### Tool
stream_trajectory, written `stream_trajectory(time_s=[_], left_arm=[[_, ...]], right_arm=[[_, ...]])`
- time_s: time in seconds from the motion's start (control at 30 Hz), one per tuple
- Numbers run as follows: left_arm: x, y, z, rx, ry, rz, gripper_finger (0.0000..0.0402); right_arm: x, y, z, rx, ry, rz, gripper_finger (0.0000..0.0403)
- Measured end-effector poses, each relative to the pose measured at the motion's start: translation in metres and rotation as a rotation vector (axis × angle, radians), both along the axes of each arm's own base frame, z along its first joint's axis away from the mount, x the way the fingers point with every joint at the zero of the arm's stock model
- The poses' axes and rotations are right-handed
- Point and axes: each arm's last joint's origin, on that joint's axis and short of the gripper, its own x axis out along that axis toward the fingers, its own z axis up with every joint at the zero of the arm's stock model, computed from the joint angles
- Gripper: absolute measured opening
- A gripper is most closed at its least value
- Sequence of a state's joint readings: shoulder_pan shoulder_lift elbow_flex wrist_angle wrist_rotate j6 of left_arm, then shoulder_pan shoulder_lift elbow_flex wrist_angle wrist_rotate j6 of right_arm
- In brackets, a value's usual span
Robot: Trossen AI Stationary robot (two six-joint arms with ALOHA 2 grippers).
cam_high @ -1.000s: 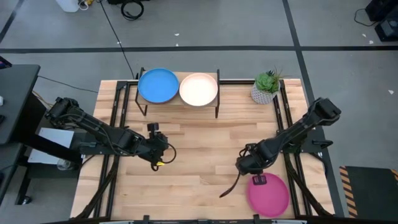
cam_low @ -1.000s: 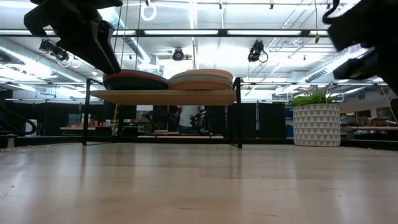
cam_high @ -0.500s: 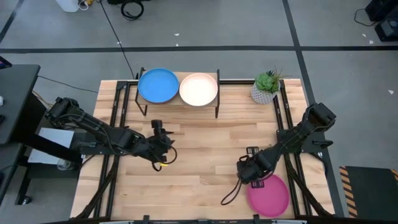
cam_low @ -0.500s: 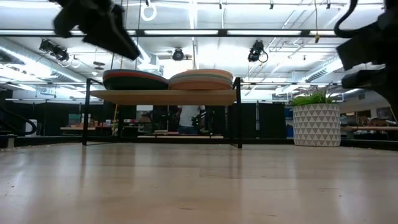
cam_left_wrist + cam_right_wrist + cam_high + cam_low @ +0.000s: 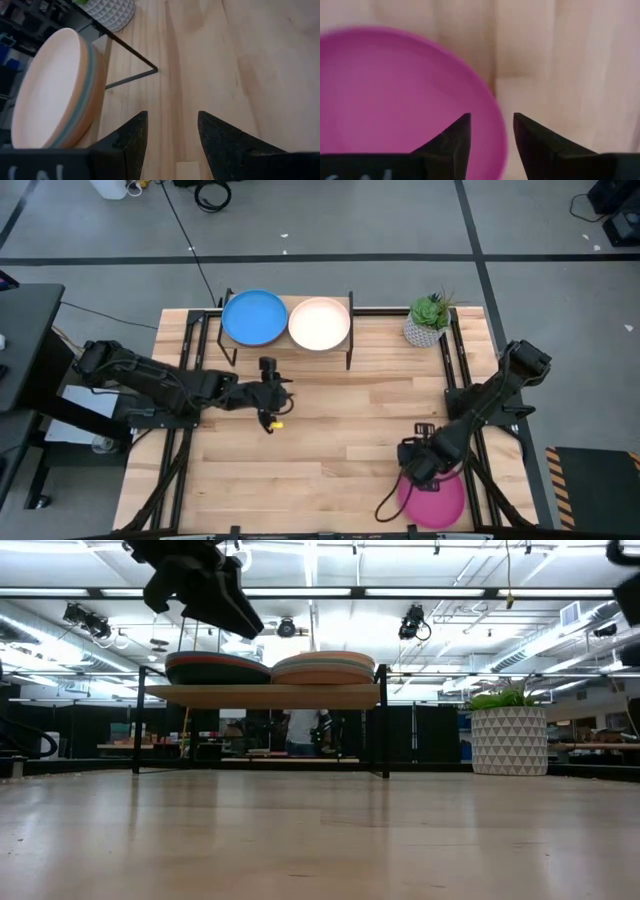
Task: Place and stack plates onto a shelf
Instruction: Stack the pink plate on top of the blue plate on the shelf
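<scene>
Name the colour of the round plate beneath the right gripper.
Magenta: the round plastic plate under the right gripper, best in the right wrist view.

Illumination is bright and even, supplied by overhead ceiling strip lights visible in the low view. Shadows on the tabletop are faint and soft. The low view renders the near table surface out of focus. The magenta plate shows blurred edges in the right wrist view. The cream plate appears pale with soft edges.
</scene>
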State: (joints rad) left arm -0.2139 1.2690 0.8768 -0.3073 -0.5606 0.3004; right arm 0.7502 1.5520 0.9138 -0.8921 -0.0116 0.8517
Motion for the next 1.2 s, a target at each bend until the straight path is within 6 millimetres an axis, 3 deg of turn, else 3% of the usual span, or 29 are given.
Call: stream_trajectory(time_s=[0.4, 0.83, 1.03, 1.2], left_arm=[[0.002, 0.007, -0.001, -0.042, 0.009, -0.021, 0.018], [0.003, 0.006, 0.0, -0.089, -0.01, -0.029, 0.018], [0.01, 0.002, -0.005, -0.144, 0.028, -0.206, 0.018], [0.02, -0.001, -0.013, -0.098, 0.048, -0.29, 0.018]], right_arm=[[-0.012, -0.008, -0.023, 0.014, 0.058, -0.043, 0.0139], [-0.009, -0.012, -0.026, 0.068, 0.077, 0.012, 0.0018], [0.007, -0.035, -0.013, 0.13, 0.027, 0.039, 0.0017], [0.019, -0.072, 0.011, 0.2, -0.083, 0.009, 0.0014]])
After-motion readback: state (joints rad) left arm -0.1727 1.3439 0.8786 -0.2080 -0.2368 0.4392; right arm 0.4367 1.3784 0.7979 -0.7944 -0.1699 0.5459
